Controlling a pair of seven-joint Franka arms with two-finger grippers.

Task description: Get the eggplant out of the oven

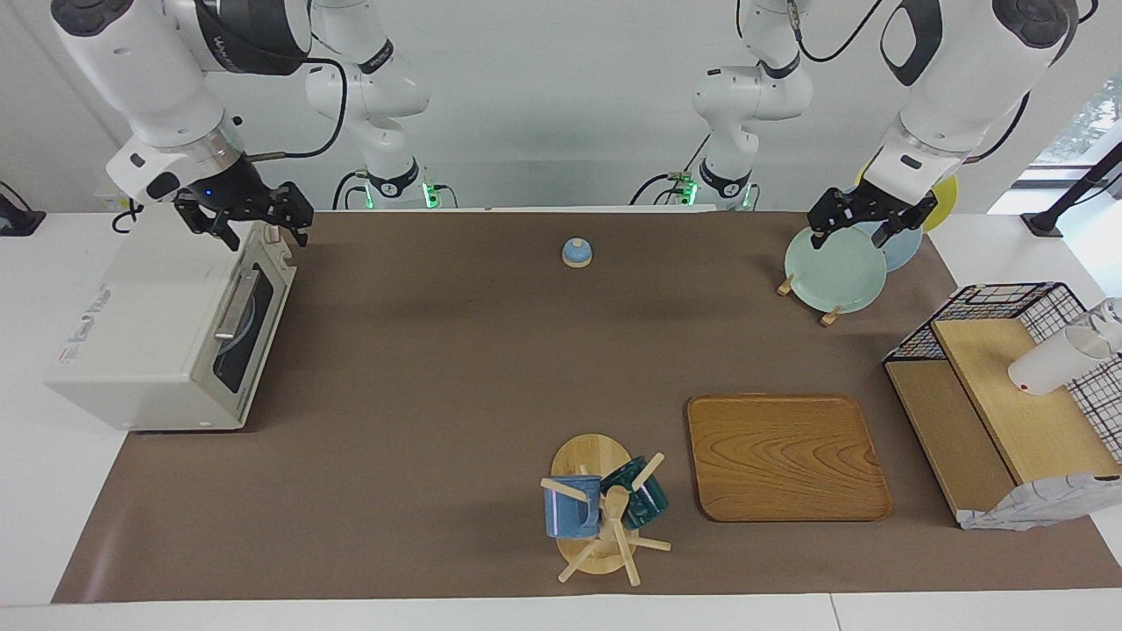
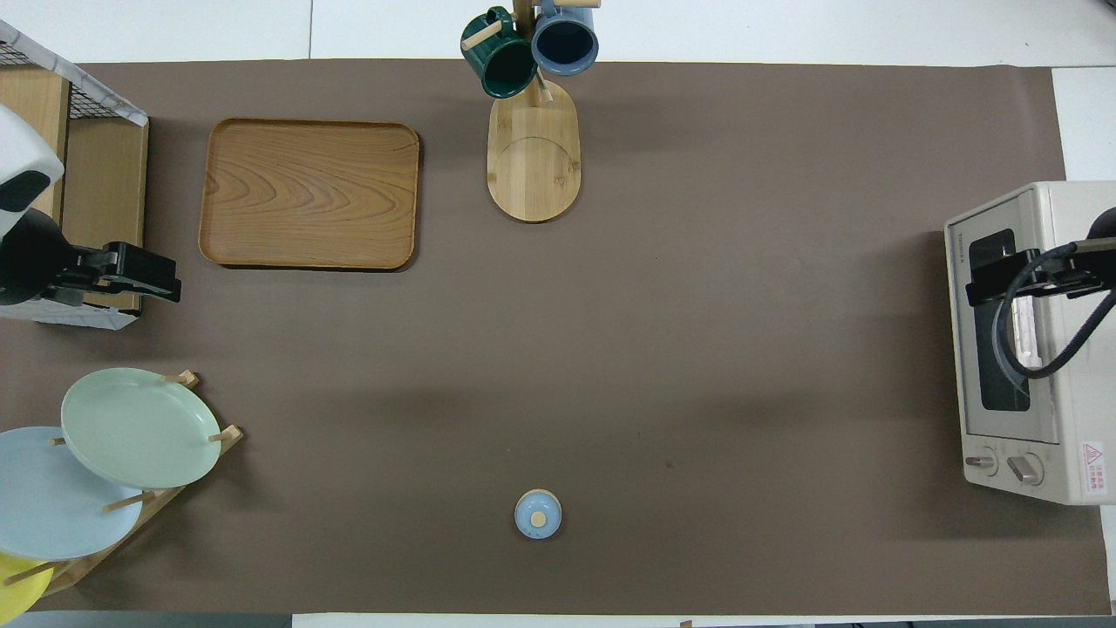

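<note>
Facing view: oven [image 1: 166,337] door shut, eggplant unseen; right end effector [image 1: 244,216], fingers spread, is poised over its top for the handle [image 1: 237,304]; left end effector [image 1: 868,222], fingers parted, is parked over the plate rack [image 1: 828,317].

Setting: white table [image 1: 35,491] covered for most of its length by a brown mat [image 1: 421,368], the white surface bare at both ends and along the edge farthest from the robots. Backdrop: plain white wall [image 1: 543,96], evenly lit, no visible seams. Window [image 1: 1082,123] at the left arm's end of the room, green foliage showing through the glass, daylight entering there. Dark stand legs [image 1: 1074,197] on the white surface beneath the window. Black cables [image 1: 342,188] trailing down against the wall. Lighting: soft and diffuse, casting broad faint shadows across the mat near its middle
</note>
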